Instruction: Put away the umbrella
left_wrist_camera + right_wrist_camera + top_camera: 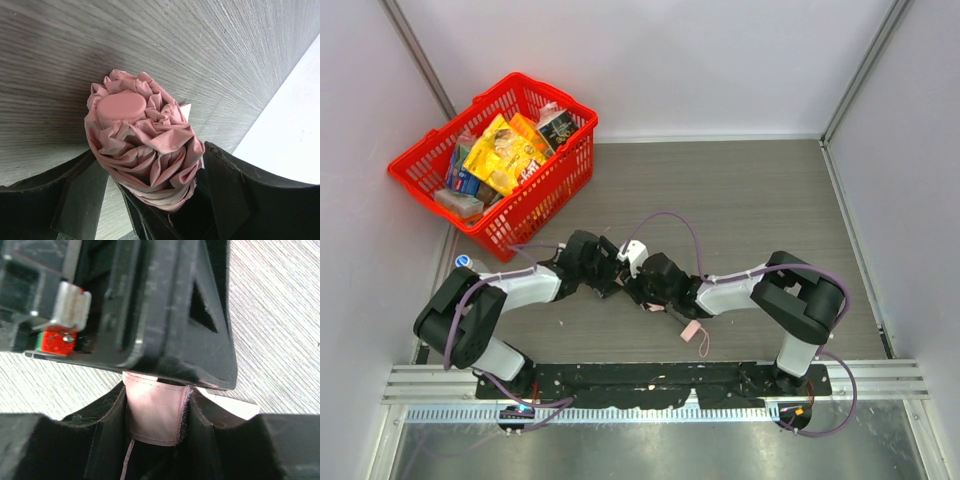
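The pale pink umbrella (145, 145) is folded into a crumpled bundle with its round cap facing the left wrist camera. My left gripper (150, 165) stands open around this bundle, with bare floor showing beside the left finger (80, 195). My right gripper (156, 400) is shut on a flat pink stitched band (155, 415) of the umbrella. From above, both grippers meet at mid-floor, the left gripper (608, 275) against the right gripper (640, 285), hiding most of the fabric. Only the small pink handle (690, 328) and wrist loop (702, 345) stick out towards the near edge.
A red basket (550, 195) full of packets sits at the back left, against the wall. A small blue-and-white object (463, 262) lies by its near corner. Pale walls close in the grey wooden floor (760, 210) on three sides. The left gripper's body (150, 305) fills the top of the right wrist view.
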{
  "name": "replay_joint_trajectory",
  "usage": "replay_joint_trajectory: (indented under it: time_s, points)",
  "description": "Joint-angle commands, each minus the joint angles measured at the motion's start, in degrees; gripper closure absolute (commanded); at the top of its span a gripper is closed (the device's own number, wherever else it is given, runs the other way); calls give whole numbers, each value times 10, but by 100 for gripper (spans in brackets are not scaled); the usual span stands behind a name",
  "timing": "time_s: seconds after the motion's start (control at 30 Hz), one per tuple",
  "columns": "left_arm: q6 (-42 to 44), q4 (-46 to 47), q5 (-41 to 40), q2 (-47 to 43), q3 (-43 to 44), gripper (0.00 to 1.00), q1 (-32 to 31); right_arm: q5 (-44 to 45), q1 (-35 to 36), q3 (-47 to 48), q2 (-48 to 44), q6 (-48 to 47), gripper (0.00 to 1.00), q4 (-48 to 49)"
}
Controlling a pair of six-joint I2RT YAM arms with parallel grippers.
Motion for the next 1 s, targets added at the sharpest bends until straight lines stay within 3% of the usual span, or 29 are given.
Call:
replay_joint_trajectory:
  time_s: [0.0,0.13,0.27,0.3,0.37,0.43,0.5,0.57,0.6,0.63,0.67,0.7,0.77,0.97]
  points:
    - [50,-142,-78,67,11,21,3,-70,8,-7,-2,10,99,-12]
    - [53,-207,-127,90,33,21,1,-66,8,-1,-21,-6,99,-31]
    - [61,-155,-113,101,21,32,1,-74,10,7,-51,-14,99,-45]
    - [58,-135,-108,100,12,39,1,-76,11,9,-54,-16,99,-47]
    - [52,-81,-104,95,-7,68,2,-72,19,20,-59,-34,99,-61]
    - [54,-41,-104,82,-20,84,1,-66,26,26,-64,-44,99,-80]
    - [65,-13,-106,69,-26,96,3,-61,29,25,-75,-44,99,-89]
    - [75,30,-104,54,-40,100,1,-34,31,21,-89,-30,98,-98]
    - [81,57,-103,46,-46,100,1,-23,31,19,-100,-23,90,-110]
    - [87,76,-102,39,-53,100,1,-16,31,16,-106,2,68,-115]
    - [95,89,-102,33,-55,100,0,5,30,15,-120,34,59,-133]
    - [103,95,-101,31,-54,100,2,20,27,19,-124,54,43,-166]
    - [113,92,-99,29,-51,100,2,16,18,33,-144,113,37,-228]
    - [126,154,-56,28,-68,100,5,-22,-3,-11,-308,285,27,-289]
